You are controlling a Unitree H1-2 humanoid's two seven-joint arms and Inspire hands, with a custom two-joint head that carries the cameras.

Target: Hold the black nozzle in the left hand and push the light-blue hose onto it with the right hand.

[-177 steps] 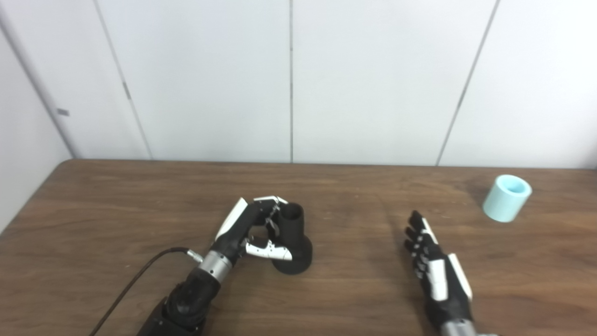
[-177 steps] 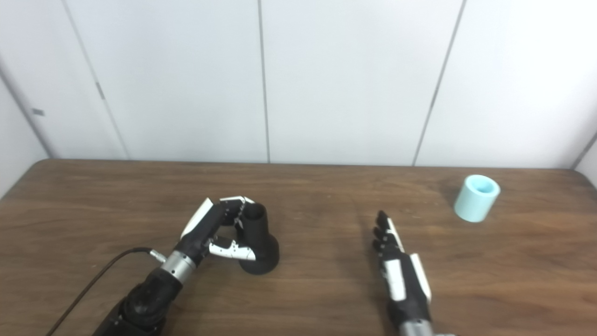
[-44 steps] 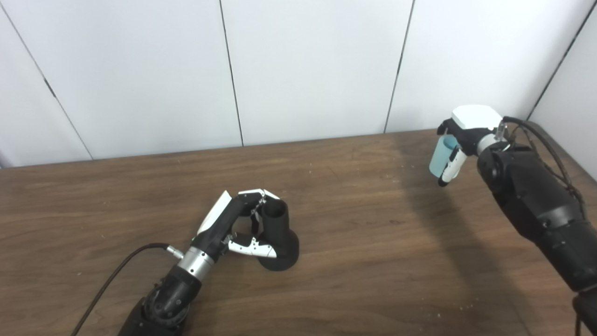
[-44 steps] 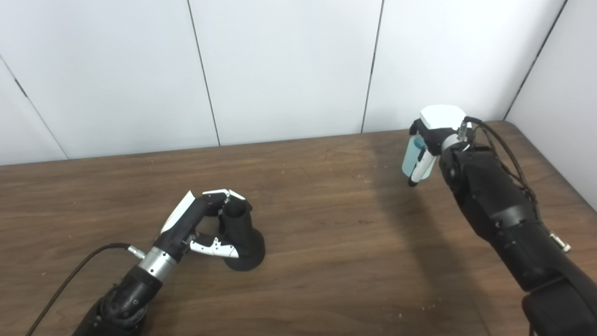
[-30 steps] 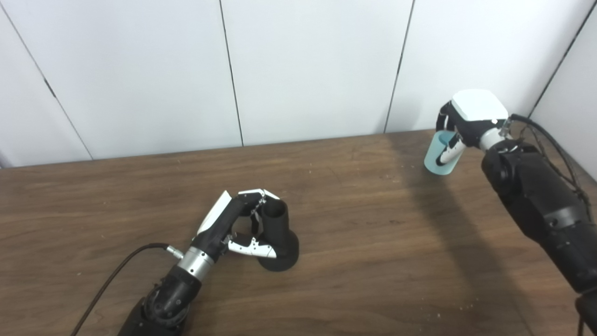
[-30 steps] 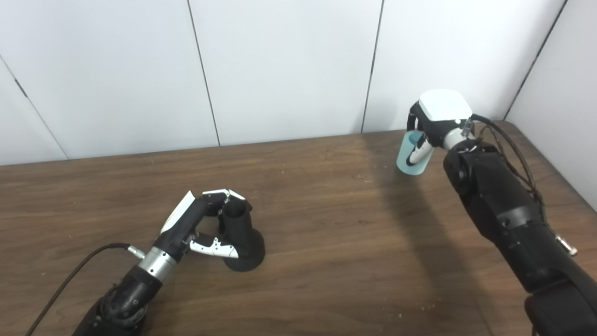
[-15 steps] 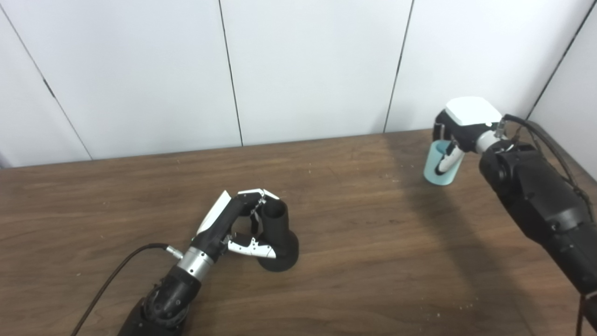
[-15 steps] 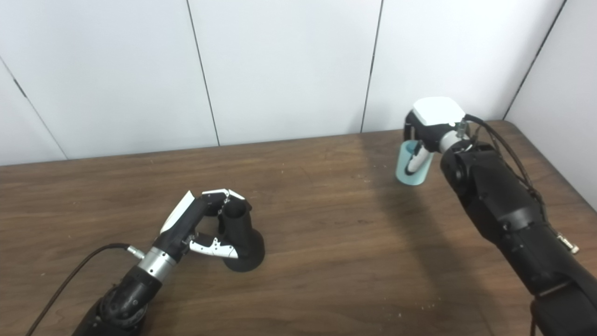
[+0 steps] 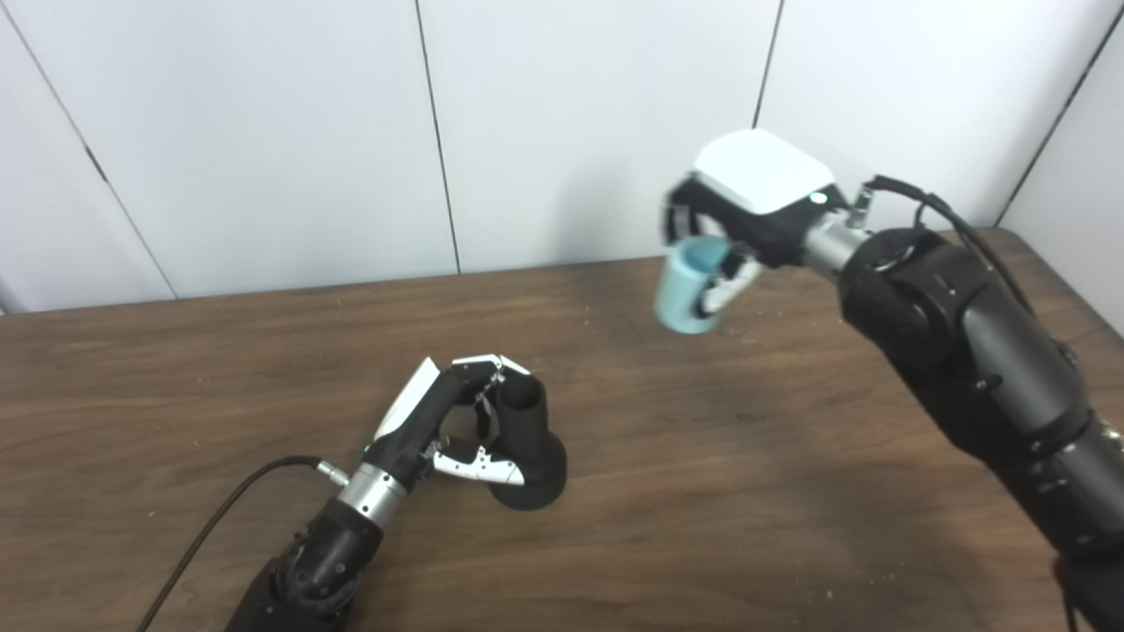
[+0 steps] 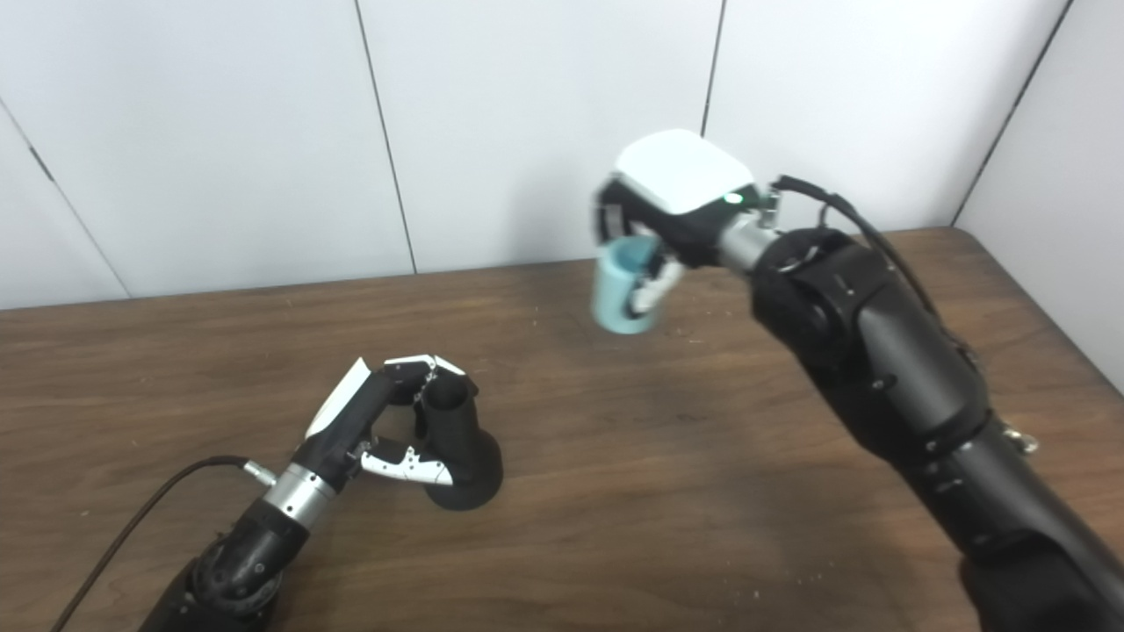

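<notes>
Item 1. Black plastic nozzle with a flared round base and an upright open tube. Stands on the brown wood-grain tabletop, mouth up, presumably so the sleeve can be pushed down over it. Left hand clamps it: fingers curl over the far side of the tube's rim, thumb lies across the base, apparently bracing it against tipping.

Item 2. Short light-blue cylindrical hose piece, hollow. Held in the air, clear of the tabletop, up and to the right of the left hand and well apart from the nozzle. Right hand grips it from above, fingers closed round its upper wall, one white-tipped digit across its front. Its bore tilts slightly; the lower end faces down, which suits a downward fit.

Item 3. Right arm: reaches in from the right, forearm raised, wrist bent down, back of the hand upward.

Item 4. Left arm: low, forearm near the tabletop.
</notes>
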